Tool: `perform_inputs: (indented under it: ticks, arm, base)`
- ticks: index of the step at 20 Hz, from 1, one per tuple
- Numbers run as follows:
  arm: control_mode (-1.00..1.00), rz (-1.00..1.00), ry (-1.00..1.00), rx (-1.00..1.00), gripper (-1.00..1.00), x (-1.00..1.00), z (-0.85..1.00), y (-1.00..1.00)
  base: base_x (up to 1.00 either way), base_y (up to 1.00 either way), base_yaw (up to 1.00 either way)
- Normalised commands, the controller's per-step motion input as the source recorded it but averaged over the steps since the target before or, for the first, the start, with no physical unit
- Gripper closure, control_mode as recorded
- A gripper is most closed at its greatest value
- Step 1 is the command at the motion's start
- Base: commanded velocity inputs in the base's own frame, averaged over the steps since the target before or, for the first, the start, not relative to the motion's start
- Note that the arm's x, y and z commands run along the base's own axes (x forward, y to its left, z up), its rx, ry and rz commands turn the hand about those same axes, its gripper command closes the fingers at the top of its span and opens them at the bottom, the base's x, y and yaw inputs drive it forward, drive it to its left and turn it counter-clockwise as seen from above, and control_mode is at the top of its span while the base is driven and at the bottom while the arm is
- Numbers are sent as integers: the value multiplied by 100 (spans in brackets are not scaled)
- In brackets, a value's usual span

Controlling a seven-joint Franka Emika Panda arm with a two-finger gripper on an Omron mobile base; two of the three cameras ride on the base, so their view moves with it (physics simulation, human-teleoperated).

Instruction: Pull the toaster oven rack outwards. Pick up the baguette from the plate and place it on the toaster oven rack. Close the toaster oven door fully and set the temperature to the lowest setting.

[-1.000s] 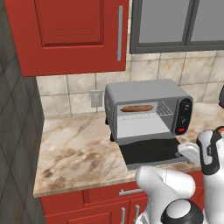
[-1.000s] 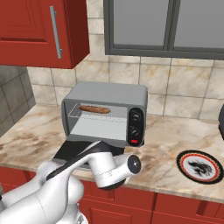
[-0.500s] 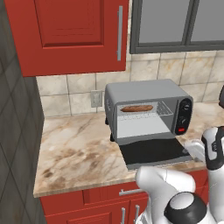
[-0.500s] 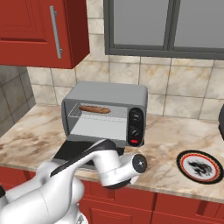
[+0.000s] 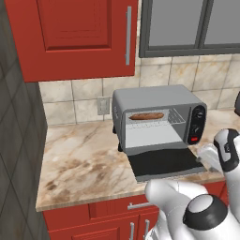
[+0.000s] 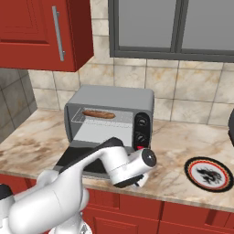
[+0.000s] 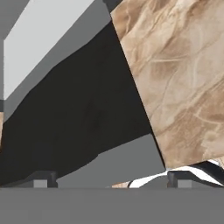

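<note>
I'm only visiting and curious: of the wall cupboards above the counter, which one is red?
The left cupboard, with its solid red door and vertical silver handle. The cupboard to its right is dark grey-framed with greyish panes.

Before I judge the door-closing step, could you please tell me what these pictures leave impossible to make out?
- Front edge of the dark glass toaster oven door: partly covered by the white arm in the right base view.
- Black round control knobs: settings too small to read.
- Gripper: jaws wide apart in the hand view, tips cut off at the bottom; contact with the door unclear.
- Silver wire rack: how far it is pulled out is unclear.
</note>
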Motion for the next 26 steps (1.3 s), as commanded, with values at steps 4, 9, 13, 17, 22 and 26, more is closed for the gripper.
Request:
perform_inputs:
  ticks: [4,9,13,17,22,26]
  arm:
    - [-100,0,6,0,-100,-4,-3,-11]
    - [-100,0,1,0,-100,0,-25,0]
    - [-100,0,0,0,-100,0,-31,8]
    - [-100,0,0,0,-100,0,-22,11]
    - [-100,0,-3,0,-100,0,-3,16]
    - [-100,0,-5,0,-100,2,0,20]
  base:
    - [0,0,0]
    - [0,0,0]
    - [0,0,0]
    - [0,0,0]
    - [0,0,0]
    - [0,0,0]
